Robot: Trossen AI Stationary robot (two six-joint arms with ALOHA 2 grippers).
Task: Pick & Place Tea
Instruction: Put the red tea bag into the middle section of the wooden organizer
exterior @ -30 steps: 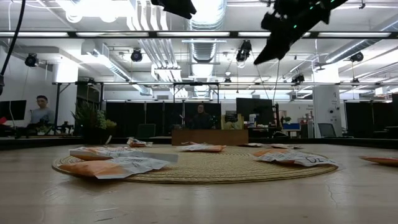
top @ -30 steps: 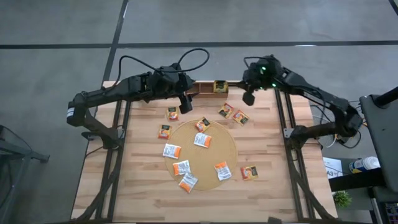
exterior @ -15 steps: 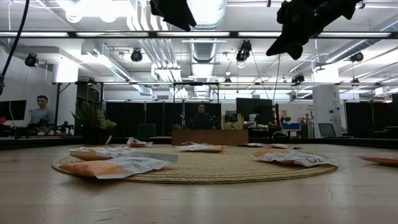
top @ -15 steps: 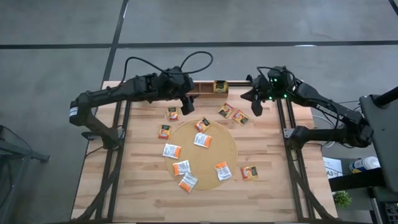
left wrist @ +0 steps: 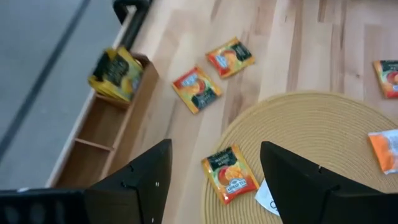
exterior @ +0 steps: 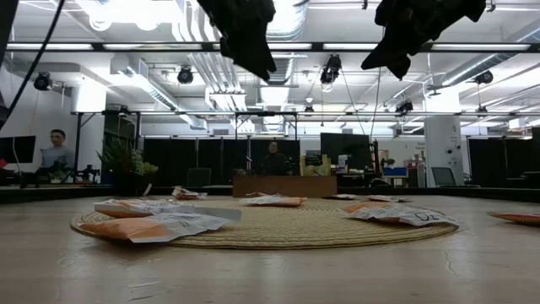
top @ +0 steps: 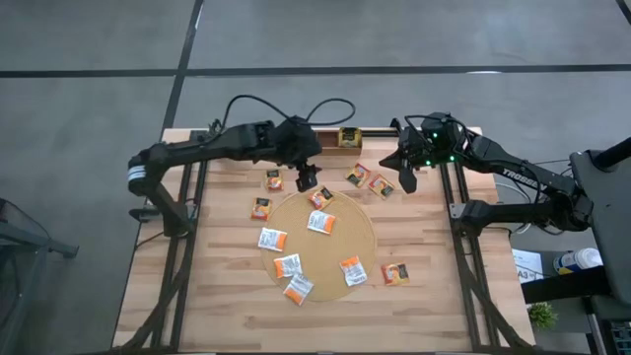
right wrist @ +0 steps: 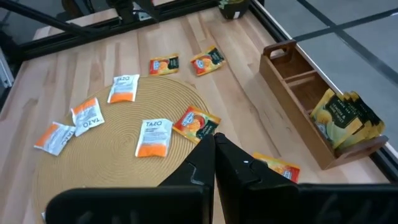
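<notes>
1. Tea sachets, nearest group: three white-and-orange ones [top: 292, 276] lie on the near-left part of my round woven mat [top: 360, 229], one at its very edge; another white-and-orange sachet [top: 353, 271] lies on the mat's near-right part.
2. One orange sachet [top: 395, 273] lies on the bare wooden table [top: 227, 296], just off the mat's near-right edge.
3. Mid-mat: a white sachet with an orange band [top: 320, 221] lies flat; an orange one [left wrist: 229, 173] lies at the mat's far edge.
4. Left of the mat, on bare wood: an orange sachet [top: 260, 208], and a second one [top: 273, 179] farther back.
5. My left gripper [left wrist: 214, 180] hangs above the mat's far edge, fingers spread wide with nothing between them; the orange sachet at that edge shows in the gap below.
6. Beyond the mat's far-right edge: two orange-and-dark sachets [top: 370, 180] lie side by side on the wood.
7. My right gripper [right wrist: 214, 149] hovers above the table's right side near those two, fingers pressed together, holding nothing.
8. Farthest: my wooden compartment tray [right wrist: 298, 93] stands along the table's far edge; dark green-and-yellow sachets [right wrist: 345, 118] stand upright in one end compartment, and the other compartments I can see hold nothing.
</notes>
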